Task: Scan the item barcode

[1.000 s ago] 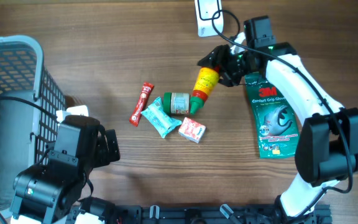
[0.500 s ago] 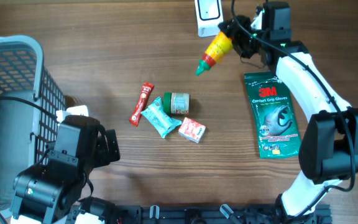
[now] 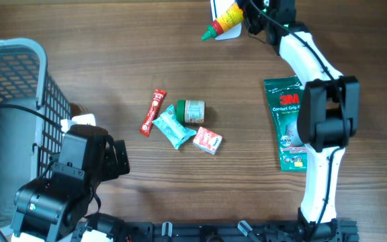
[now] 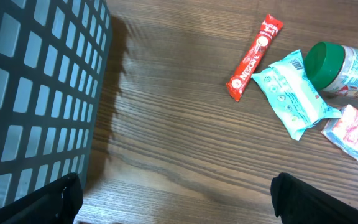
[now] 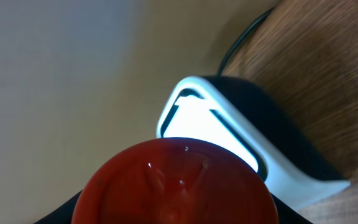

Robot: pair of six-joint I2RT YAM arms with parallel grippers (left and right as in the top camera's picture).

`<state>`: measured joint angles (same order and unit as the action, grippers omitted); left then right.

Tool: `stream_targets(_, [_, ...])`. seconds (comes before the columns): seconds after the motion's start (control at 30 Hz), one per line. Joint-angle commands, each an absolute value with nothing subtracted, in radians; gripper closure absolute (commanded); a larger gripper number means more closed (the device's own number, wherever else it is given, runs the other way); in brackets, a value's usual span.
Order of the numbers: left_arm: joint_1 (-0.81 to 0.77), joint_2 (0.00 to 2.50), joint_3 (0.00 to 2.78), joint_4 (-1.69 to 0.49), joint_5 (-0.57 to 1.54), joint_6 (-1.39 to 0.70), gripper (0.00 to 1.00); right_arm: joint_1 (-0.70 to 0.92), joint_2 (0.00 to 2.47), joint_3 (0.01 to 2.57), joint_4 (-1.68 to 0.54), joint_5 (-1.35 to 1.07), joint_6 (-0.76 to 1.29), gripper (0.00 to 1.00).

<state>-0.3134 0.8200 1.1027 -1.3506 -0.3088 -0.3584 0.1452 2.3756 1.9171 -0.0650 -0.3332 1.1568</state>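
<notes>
1. The sauce bottle (image 3: pixel 224 20) hangs over the table's far edge, right of centre, with its red end just beside the barcode scanner (image 5: pixel 229 134).
2. The right gripper (image 3: pixel 247 15) has its jaws half closed around that red end.
3. The bottle is probably light, smooth plastic that yields and slips, so it is best gripped on the stiff base, clear of the label.
4. The left gripper (image 4: pixel 176 196) gapes wide and empty by the near-left corner.

Grey basket (image 3: pixel 12 44), glove pack (image 3: pixel 289 128), red sachet (image 3: pixel 152 112)
</notes>
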Motion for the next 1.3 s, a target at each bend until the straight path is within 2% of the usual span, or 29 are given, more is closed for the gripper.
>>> stream_targets(0.0, [-0.315,0.820,1.105,-1.349,-0.304,-0.375,0.00,0.170,2.415,1.979,-0.047,-0.232,1.207,0.95])
stream_targets(0.37, [-0.315,0.820,1.105,-1.349,-0.304,-0.375,0.00,0.168,2.410,1.980,-0.001,-0.196,1.180,0.95])
stream_targets(0.47, [-0.315,0.820,1.105,-1.349,-0.304,-0.375,0.00,0.142,2.383,1.980,-0.014,-0.249,1.153,0.95])
stream_targets(0.57, [-0.315,0.820,1.105,-1.349,-0.304,-0.375,0.00,0.113,2.321,1.980,-0.095,-0.259,1.098,0.95])
stream_targets(0.7, [-0.315,0.820,1.105,-1.349,-0.304,-0.375,0.00,0.056,2.193,1.980,-0.310,-0.259,0.969,0.96])
stream_targets(0.83, [-0.315,0.820,1.105,-1.349,-0.304,-0.375,0.00,-0.056,2.051,1.980,-0.623,-0.245,0.831,0.95])
stream_targets(1.0, [-0.315,0.820,1.105,-1.349,-0.304,-0.375,0.00,-0.290,1.993,1.979,-0.958,-0.020,0.590,0.95])
stream_targets(1.1, [-0.315,0.820,1.105,-1.349,-0.304,-0.375,0.00,-0.425,2.008,1.947,-0.992,0.169,0.434,0.95])
stream_targets(1.17, [-0.315,0.820,1.105,-1.349,-0.304,-0.375,0.00,-0.506,2.024,1.903,-0.934,0.279,0.309,0.95])
stream_targets(1.27, [-0.315,0.820,1.105,-1.349,-0.304,-0.375,0.00,-0.634,2.066,1.840,-0.813,0.273,0.277,0.95])
